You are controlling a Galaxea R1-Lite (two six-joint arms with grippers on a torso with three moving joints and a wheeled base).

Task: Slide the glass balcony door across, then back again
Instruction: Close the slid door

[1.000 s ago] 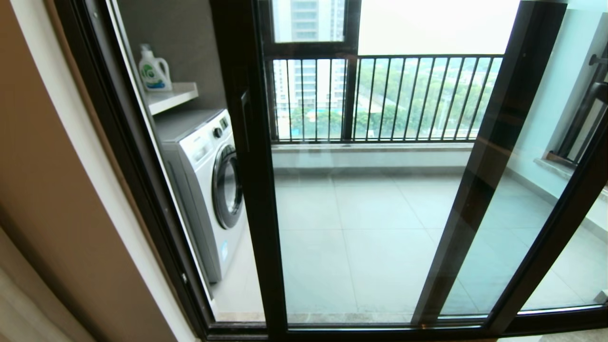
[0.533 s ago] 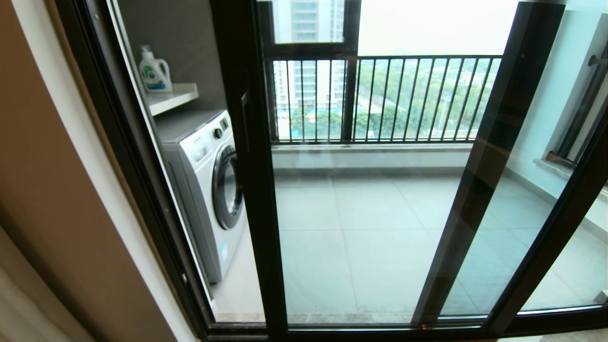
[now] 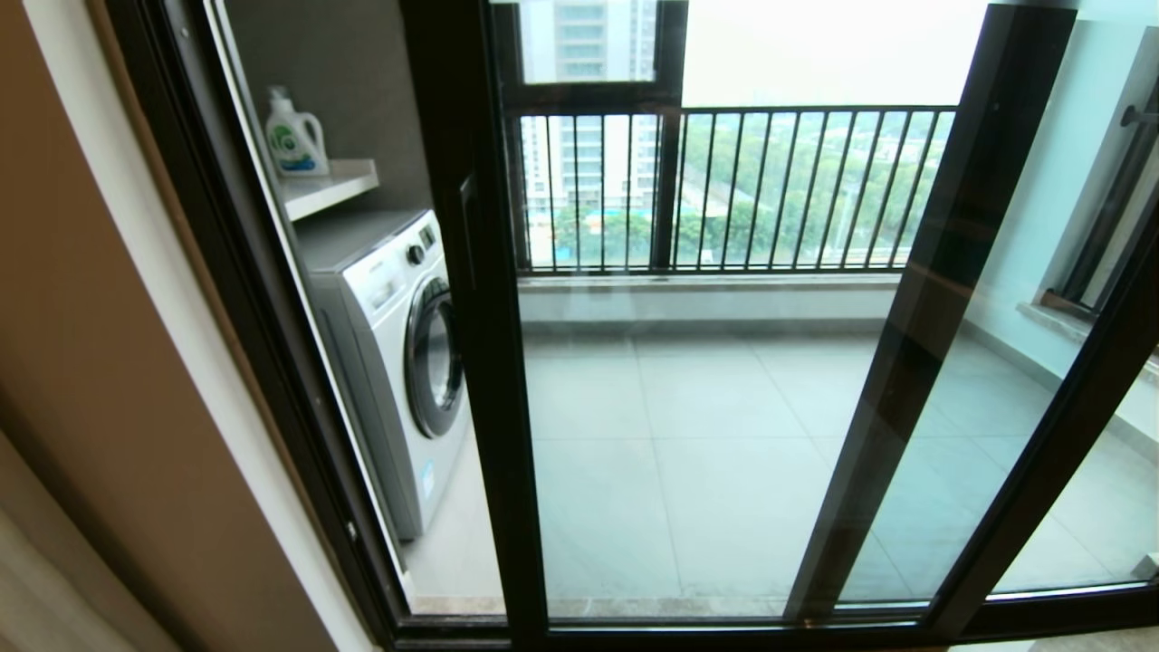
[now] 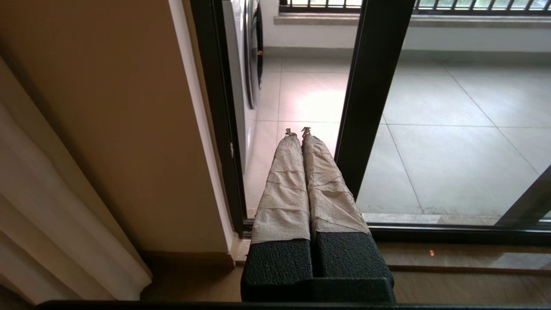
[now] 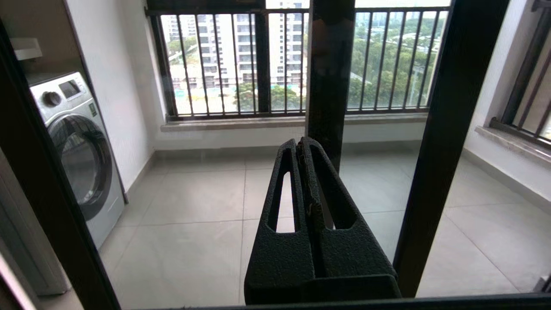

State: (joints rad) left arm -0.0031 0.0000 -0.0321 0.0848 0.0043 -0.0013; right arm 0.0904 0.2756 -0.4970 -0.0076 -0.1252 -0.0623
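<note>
The glass balcony door (image 3: 484,380) is a tall clear pane in a dark frame, with a small dark latch handle (image 3: 466,226) on its left upright. That upright stands away from the outer frame (image 3: 272,344), leaving a gap on the left. My left gripper (image 4: 298,130), its fingers wrapped in beige cloth, is shut and empty. It points at the gap just beside the door's upright (image 4: 370,86) without touching it. My right gripper (image 5: 300,144) is shut and empty in front of the glass. Neither gripper shows in the head view.
A white washing machine (image 3: 398,353) and a detergent bottle (image 3: 294,136) on a shelf stand on the balcony behind the gap. A black barred railing (image 3: 742,186) closes the far side. Two more dark uprights (image 3: 914,362) slant on the right. A beige wall (image 4: 107,129) and a curtain lie left.
</note>
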